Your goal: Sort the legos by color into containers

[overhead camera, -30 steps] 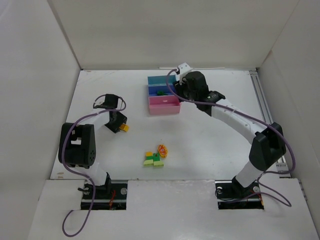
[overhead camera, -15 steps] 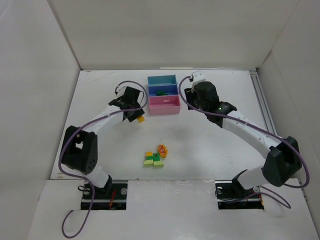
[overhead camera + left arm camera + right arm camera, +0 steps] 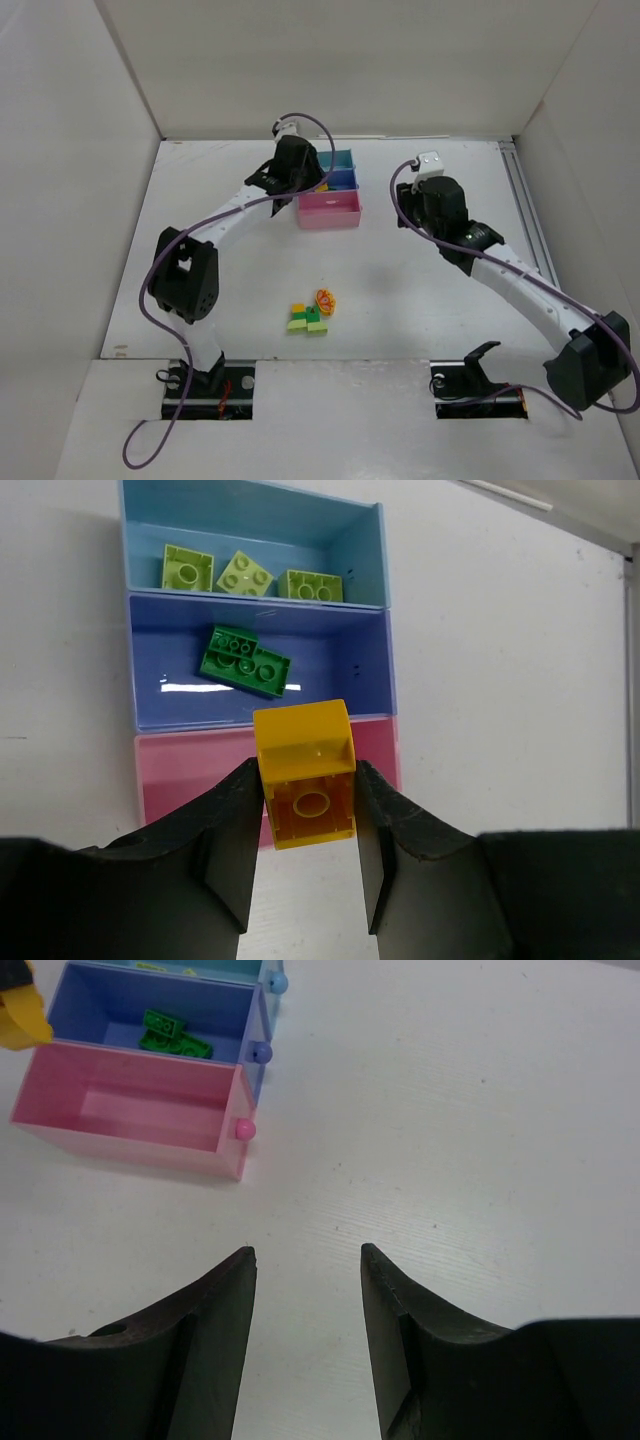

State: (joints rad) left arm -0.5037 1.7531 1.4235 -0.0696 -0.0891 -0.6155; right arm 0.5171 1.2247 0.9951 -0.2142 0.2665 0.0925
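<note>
My left gripper (image 3: 306, 770) is shut on a yellow brick (image 3: 303, 772) and holds it above the pink tray (image 3: 180, 770), which is empty. The blue tray (image 3: 170, 695) holds two dark green bricks (image 3: 244, 661). The teal tray (image 3: 250, 520) holds three light green bricks (image 3: 243, 573). In the top view the left gripper (image 3: 312, 186) hovers over the trays (image 3: 335, 203). A small pile of green, yellow and orange bricks (image 3: 312, 313) lies on the table nearer the arms. My right gripper (image 3: 306, 1252) is open and empty, to the right of the trays.
White walls enclose the table on three sides. A metal rail (image 3: 525, 215) runs along the right edge. The pink tray (image 3: 150, 1110) and blue tray (image 3: 100, 1010) show at the upper left of the right wrist view.
My left gripper carried the yellow brick up and to the right, from the left of the table to over the trays. My right gripper drew back from the trays to the right.
</note>
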